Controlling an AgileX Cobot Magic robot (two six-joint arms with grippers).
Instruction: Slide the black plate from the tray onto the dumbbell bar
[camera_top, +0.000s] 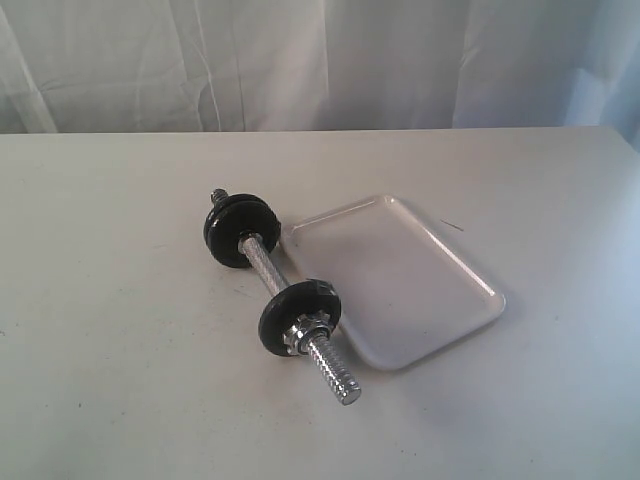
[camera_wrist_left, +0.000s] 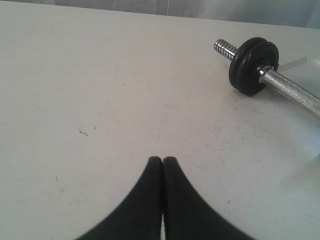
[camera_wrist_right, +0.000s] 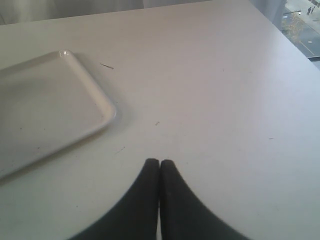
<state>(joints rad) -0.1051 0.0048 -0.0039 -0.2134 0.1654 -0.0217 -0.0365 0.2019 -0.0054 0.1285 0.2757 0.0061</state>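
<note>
1. The tray (camera_top: 400, 280) holds no plate. All three black plates sit on the bar (camera_top: 270, 268): a single plate (camera_top: 300, 308) near the close threaded end, with a star nut (camera_top: 298, 335) touching its outer face, and a pair (camera_top: 240, 232) pressed together near the far end.
2. The bar lies on the counter (camera_top: 120, 350) just beside the tray's left edge, slanting away from the camera.
3. The left fingers (camera_wrist_left: 152, 180) are pressed together and hold nothing. They hover over bare counter, well apart from the pair of plates.
4. The right fingers (camera_wrist_right: 150, 180) are likewise closed and empty, near the tray's corner.
5. Judgement: the sliding step looks done, and which plate came from the tray I cannot tell. The next move calls for nothing more than keeping both arms clear of the bar, which could roll if nudged.
</note>
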